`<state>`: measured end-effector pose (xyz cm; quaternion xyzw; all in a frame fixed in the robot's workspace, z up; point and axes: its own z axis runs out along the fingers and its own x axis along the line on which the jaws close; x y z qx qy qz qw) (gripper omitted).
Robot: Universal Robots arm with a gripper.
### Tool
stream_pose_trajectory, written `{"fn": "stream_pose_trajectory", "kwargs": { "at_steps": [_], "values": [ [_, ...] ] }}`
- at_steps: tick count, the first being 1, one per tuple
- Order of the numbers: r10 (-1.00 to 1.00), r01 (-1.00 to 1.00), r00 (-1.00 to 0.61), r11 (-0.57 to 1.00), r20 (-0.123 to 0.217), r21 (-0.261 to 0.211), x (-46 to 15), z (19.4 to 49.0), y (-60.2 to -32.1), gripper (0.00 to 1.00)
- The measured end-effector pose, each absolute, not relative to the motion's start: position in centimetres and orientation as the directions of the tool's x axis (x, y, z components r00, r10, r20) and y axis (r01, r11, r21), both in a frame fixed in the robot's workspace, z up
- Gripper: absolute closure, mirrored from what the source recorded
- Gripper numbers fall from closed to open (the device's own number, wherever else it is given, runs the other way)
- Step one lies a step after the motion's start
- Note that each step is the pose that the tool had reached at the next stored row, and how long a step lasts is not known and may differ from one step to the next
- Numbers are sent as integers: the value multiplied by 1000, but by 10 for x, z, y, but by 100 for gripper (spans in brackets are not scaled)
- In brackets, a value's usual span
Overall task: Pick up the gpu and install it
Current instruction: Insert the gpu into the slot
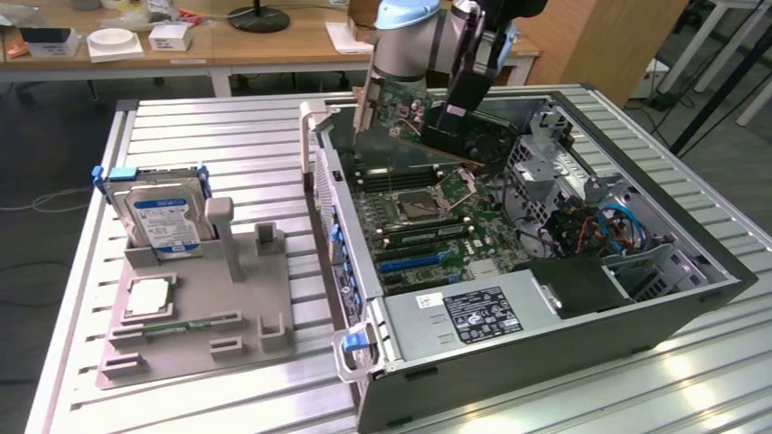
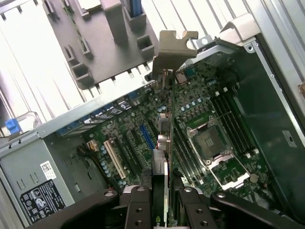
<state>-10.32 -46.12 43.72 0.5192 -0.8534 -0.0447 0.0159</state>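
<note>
Clamping the gpu in the tightly closed gripper, card edge-on and reaching straight out ahead, metal bracket at its far end. Poised over the motherboard in the open case, clear of the expansion slots beneath, apparently so the connector edge faces them

Ribbed metal table, glare at near right. Far side: wooden desks with white boxes and a black round stand base. Wooden cabinet far right. Dark grey floor, pale cable on it left.
</note>
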Motion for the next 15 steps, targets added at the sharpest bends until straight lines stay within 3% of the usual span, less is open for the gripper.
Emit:
{"fn": "stream_pose_trajectory", "kwargs": {
  "at_steps": [15],
  "values": [
    [-952,-948,-306,303,-20,93,-103,437,-461,74]
  ]
}}
